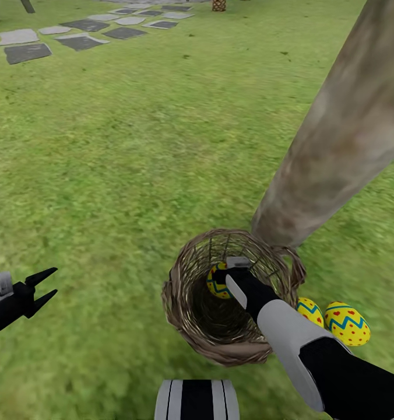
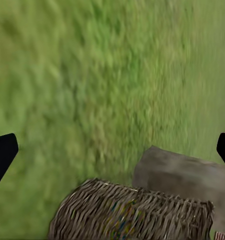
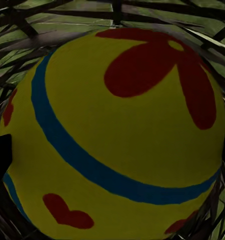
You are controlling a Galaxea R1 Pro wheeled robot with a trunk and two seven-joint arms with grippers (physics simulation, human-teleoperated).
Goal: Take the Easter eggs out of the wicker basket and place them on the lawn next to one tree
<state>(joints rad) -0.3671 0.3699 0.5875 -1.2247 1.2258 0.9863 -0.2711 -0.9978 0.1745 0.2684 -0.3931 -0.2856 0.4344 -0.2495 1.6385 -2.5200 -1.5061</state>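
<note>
Right gripper [image 1: 223,280] is down inside the wicker basket [image 1: 188,318], right at the last egg inside [image 1: 215,281]. Wrist view puts that egg [image 3: 117,135] between the finger tips, one tip at each side edge; can't tell if they're actually pinching it. Two other eggs [image 1: 347,322] lie on the lawn [image 1: 133,163] just beside the basket, near the tree [image 1: 337,140] base. Basket sits against the trunk. Left gripper [image 1: 42,287] hovers well off to the side, fingers spread, holding nothing.
</note>
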